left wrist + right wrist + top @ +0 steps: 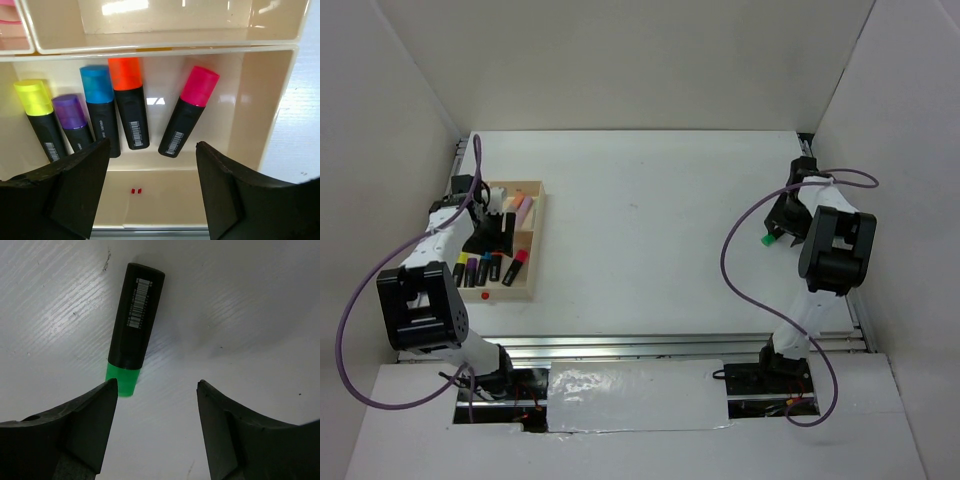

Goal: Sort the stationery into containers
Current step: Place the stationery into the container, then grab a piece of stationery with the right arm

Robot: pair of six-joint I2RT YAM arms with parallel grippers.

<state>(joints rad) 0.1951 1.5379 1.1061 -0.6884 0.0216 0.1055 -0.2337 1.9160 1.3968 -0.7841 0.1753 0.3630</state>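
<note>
My left gripper (pixel 152 145) hangs open over the near compartment of the tan wooden tray (pixel 280 115), with nothing between its fingers. In that compartment lie black markers with yellow (pixel 39 117), purple (pixel 72 122), blue (pixel 101 107), orange (pixel 129 100) and pink (pixel 187 112) caps. Pale pastel markers (pixel 520 205) lie in a far compartment. On the right, a green-capped black marker (pixel 134 330) lies on the table just ahead of my open right gripper (pixel 156 382), beside its left fingertip. From above, the left gripper (pixel 495 235) is over the tray (pixel 538 240), and the right gripper (pixel 782 232) is by the green marker (pixel 767 240).
A small red dot (pixel 136 190) marks the tray's near rim. White walls close in the table on the left, back and right. Purple cables loop from both arms. A metal rail runs along the table's near edge.
</note>
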